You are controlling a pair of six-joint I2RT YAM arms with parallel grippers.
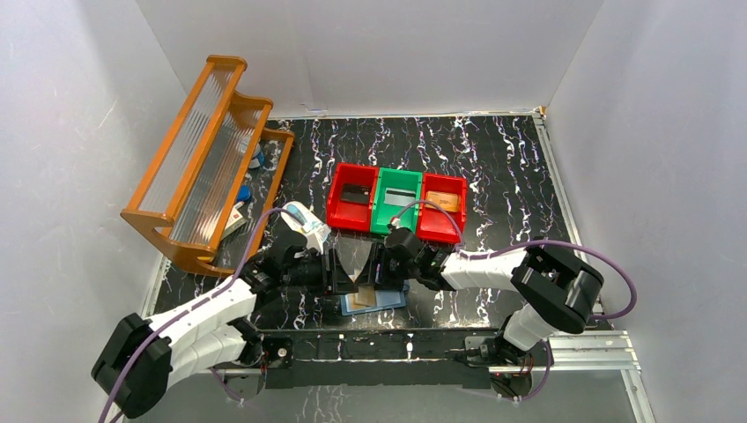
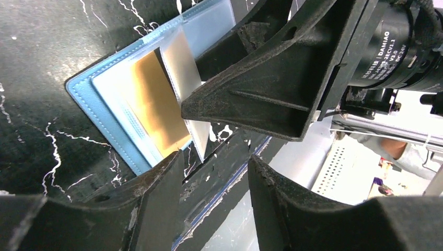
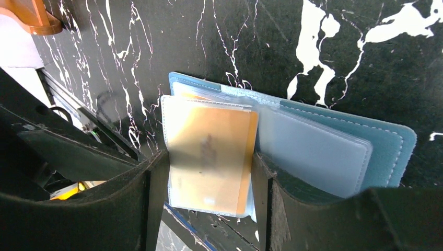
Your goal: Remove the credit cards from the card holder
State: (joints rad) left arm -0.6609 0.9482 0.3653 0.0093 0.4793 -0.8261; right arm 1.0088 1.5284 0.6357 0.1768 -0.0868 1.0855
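The blue card holder lies open near the table's front edge, also in view as the card holder. One of its clear sleeves is raised, with a tan-orange credit card inside. My right gripper is closed across that sleeve, a finger against each side edge. My left gripper hangs just left of it, jaws apart with only the table edge between them. The tan-orange card and the sleeve show beyond its fingers. Both grippers meet over the holder: left gripper, right gripper.
Behind the holder stand three joined bins: a red bin with a black card, a green bin with a pale card, a red bin with a tan card. An orange wooden rack is at the left, a white-and-blue case beside it.
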